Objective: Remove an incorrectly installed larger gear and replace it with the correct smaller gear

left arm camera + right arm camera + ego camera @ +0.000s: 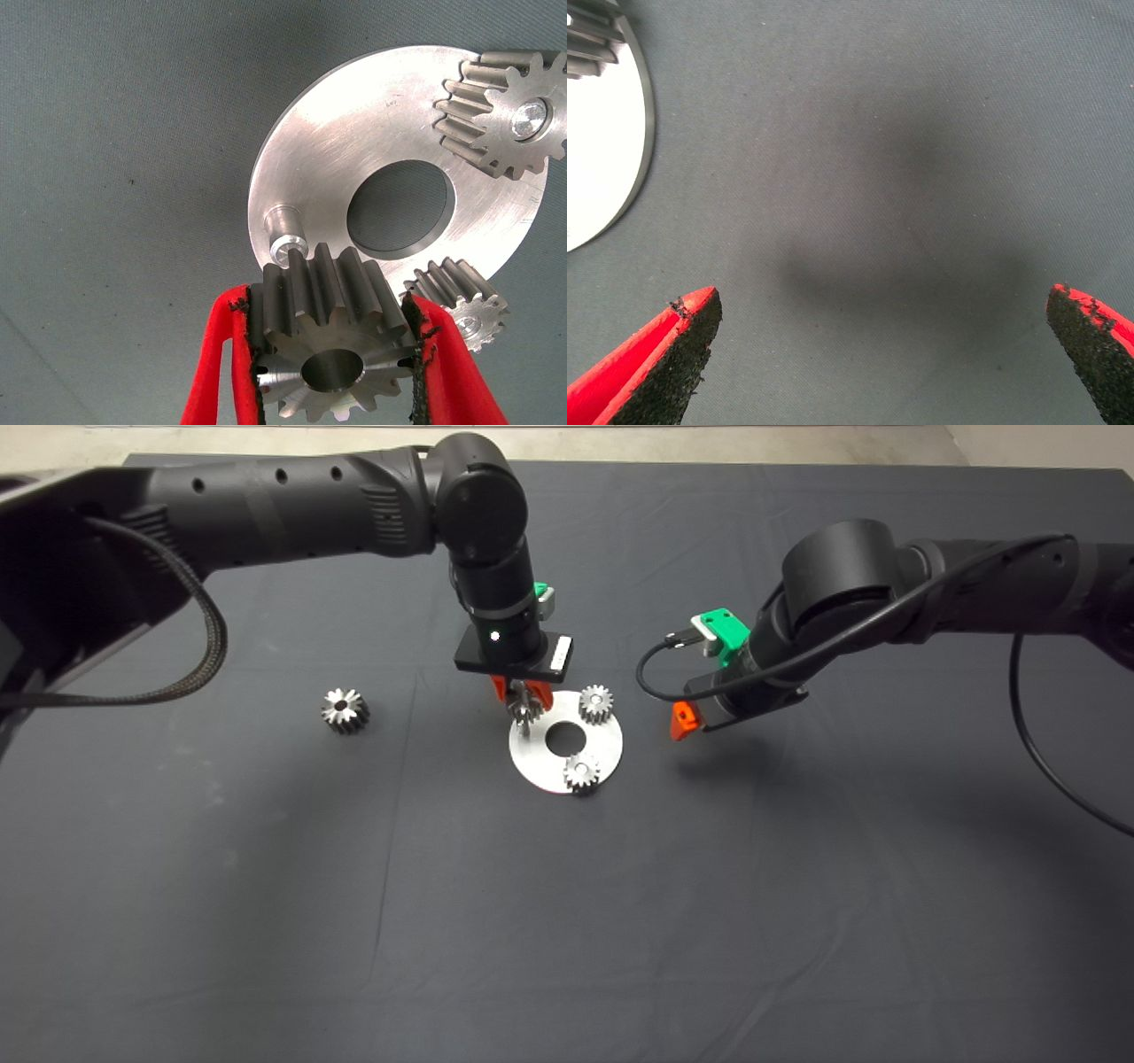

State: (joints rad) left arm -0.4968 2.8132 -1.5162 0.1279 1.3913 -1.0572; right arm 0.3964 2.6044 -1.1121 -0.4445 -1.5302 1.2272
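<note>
My left gripper (524,707) is shut on the smaller gear (328,354), a silver toothed gear with a dark bore. It holds the gear just above the bare peg (285,237) at the left edge of the round silver plate (607,744). Two more small gears (596,703) (582,771) sit on pegs on the plate. The larger gear (344,710) lies alone on the mat, well left of the plate. My right gripper (687,722) hovers open and empty just right of the plate; the right wrist view (881,299) shows bare mat between its fingers.
The plate (354,115) has a large centre hole. Its edge also shows in the right wrist view (602,150). A black cable loops from the right wrist (651,677). Dark mat surrounds the plate on all sides.
</note>
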